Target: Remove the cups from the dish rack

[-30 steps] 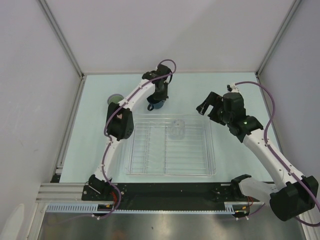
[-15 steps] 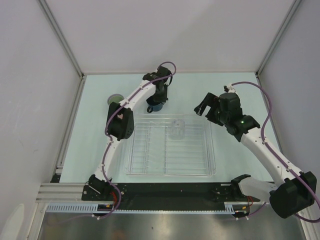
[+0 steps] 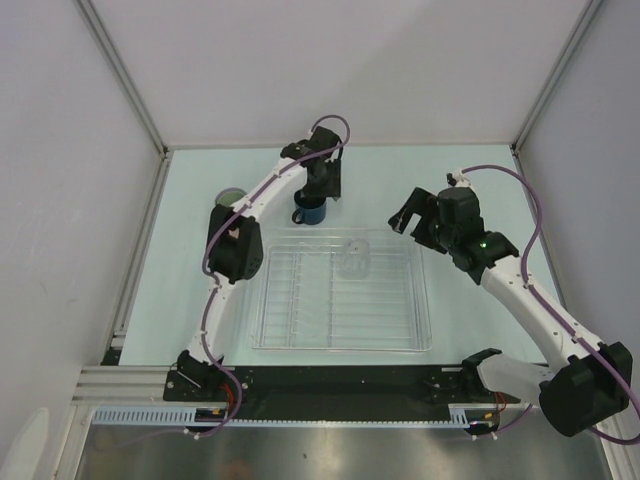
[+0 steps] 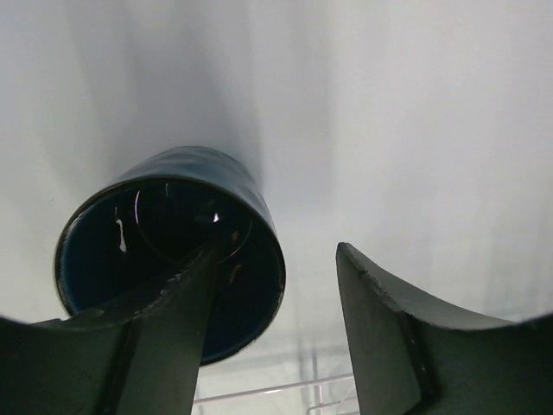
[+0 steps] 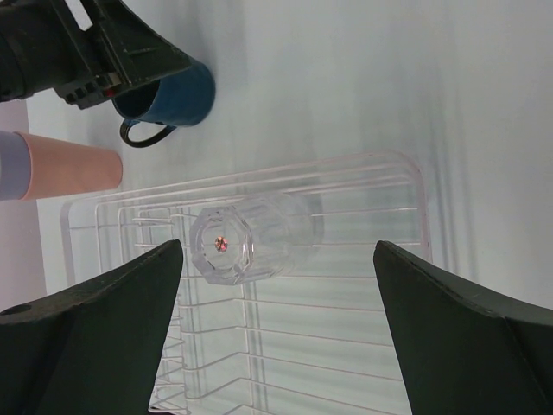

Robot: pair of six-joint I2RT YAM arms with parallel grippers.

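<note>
The dark blue mug (image 3: 311, 211) stands upright on the table just behind the dish rack (image 3: 412, 338). My left gripper (image 3: 323, 187) hangs right over it with its jaws apart. In the left wrist view one finger (image 4: 164, 333) crosses the mug (image 4: 130, 233) at its rim, and a gap shows between the other finger (image 4: 380, 328) and the mug's wall. A small clear cup (image 5: 251, 235) sits bottom up in the rack (image 5: 416, 186). My right gripper (image 5: 276, 252) hovers open above it, empty.
A salmon-pink tumbler (image 5: 73, 173) nested with a lavender one (image 5: 9, 164) stands on the table left of the rack, seen from above as a round rim (image 3: 230, 197). White walls enclose the table on three sides.
The left gripper has opened and let go of the blue mug, which now stands free on the table. The right gripper has crept slightly left over the rack.
</note>
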